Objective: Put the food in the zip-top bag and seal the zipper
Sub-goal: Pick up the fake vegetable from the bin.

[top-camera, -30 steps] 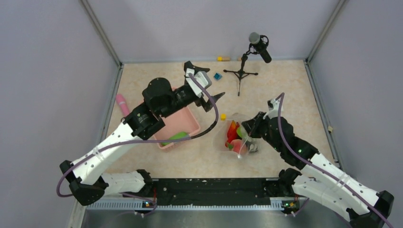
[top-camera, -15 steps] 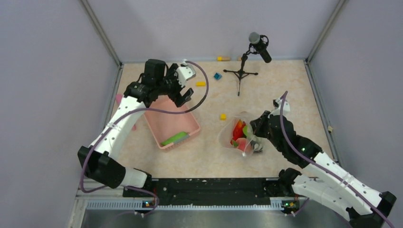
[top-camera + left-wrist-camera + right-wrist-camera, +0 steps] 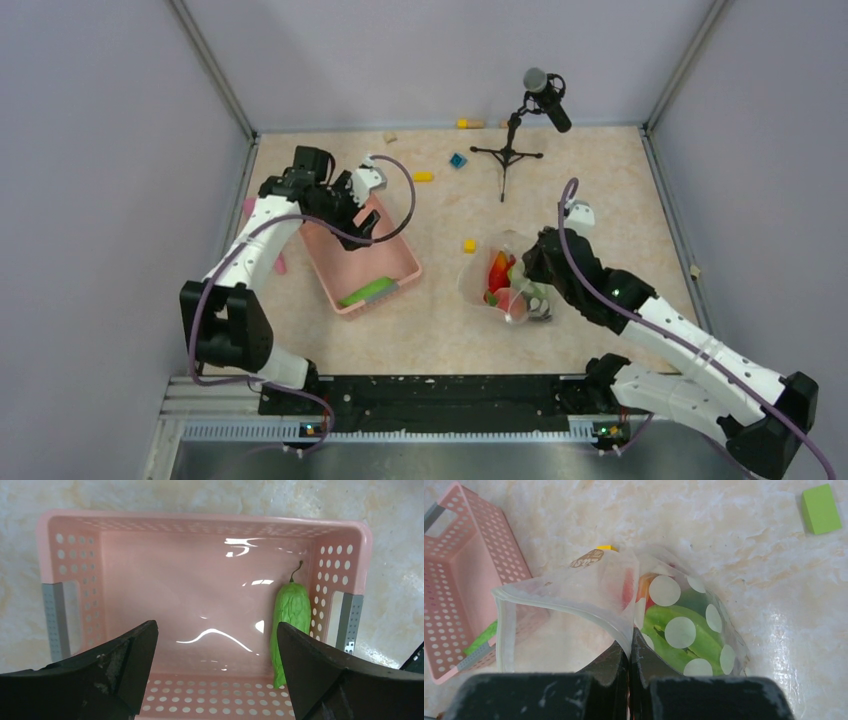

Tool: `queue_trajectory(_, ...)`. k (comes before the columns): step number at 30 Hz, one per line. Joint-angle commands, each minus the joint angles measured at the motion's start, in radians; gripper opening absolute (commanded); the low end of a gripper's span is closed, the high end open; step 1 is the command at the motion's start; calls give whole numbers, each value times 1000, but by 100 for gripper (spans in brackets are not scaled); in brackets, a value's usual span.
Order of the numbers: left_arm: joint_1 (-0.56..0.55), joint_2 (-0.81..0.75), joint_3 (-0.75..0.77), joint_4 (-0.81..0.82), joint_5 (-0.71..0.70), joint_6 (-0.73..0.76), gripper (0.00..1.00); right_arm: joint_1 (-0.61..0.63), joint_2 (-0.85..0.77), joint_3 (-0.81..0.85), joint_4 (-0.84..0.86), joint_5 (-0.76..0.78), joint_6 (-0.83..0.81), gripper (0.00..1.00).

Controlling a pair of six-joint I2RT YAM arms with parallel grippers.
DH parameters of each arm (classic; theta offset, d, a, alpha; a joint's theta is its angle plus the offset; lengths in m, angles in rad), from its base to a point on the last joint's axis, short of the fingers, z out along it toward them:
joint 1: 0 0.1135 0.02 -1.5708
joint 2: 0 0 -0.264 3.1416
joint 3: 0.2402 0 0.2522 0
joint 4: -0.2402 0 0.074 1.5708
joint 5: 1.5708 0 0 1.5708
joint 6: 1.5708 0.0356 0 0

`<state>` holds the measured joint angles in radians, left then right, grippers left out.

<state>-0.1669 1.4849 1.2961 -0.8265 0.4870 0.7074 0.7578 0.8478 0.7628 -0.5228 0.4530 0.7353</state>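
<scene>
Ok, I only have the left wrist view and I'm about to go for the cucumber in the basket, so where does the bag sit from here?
Observer: The zip-top bag lies on the table to the right of the pink basket, apart from it.
Operator: Is anything holding it?
Observer: Yes, the right gripper has its jaws shut on the bag's edge, and the mouth faces the basket side.
Operator: Anything inside it?
Observer: Through the dotted plastic I see a green pepper and a red piece.
</scene>
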Motion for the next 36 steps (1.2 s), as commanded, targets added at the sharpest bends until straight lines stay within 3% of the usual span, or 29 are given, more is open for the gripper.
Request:
queue_trajectory(1,25,26,-41,-58,51,74,94,-2,39,71,-4,39,4,0)
queue_trajectory(5,29,35,-102,-14,40,81,94,-3,55,91,-4,46,-4,0)
queue_trajectory(9,29,69,-88,-81,114,123,93,-3,48,89,-5,65,-3,0)
queue_trajectory(17,27,111,-129,-100,130,187,94,-3,52,94,-4,76,-3,0)
queue_trajectory(36,-32,203,-174,-87,119,190,94,-3,108,119,-4,117,-20,0)
